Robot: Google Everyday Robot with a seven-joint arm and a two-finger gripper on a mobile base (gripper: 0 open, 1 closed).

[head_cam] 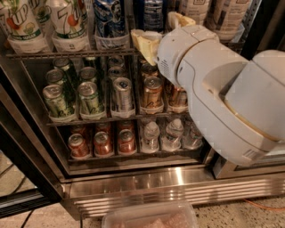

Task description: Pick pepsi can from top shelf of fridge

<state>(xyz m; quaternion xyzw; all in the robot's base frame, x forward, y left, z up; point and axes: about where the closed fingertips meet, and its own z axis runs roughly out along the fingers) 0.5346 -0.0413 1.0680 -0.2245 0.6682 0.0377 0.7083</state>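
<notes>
A tall dark-blue pepsi can (pixel 109 18) with a printed figure stands on the top shelf (pixel 67 54) of the fridge (pixel 178 182), right of the 7UP bottles. A second dark-blue can (pixel 153 12) stands one lane to its right. My gripper (pixel 161 32) is at the shelf's front rail. Its two yellowish fingers (pixel 142 44) are spread, one on each side of that second blue can. It holds nothing that I can see. My white arm (pixel 222 93) covers the right side of the shelves.
Green-labelled 7UP bottles (pixel 20 22) fill the shelf's left end. The rack below holds green cans (pixel 55 100), a short silver-grey can (pixel 121 91) and gold cans (pixel 152 91). Red cans (pixel 102 142) and small clear bottles (pixel 150 133) stand lowest. A clear plastic tub (pixel 151 216) lies on the floor in front.
</notes>
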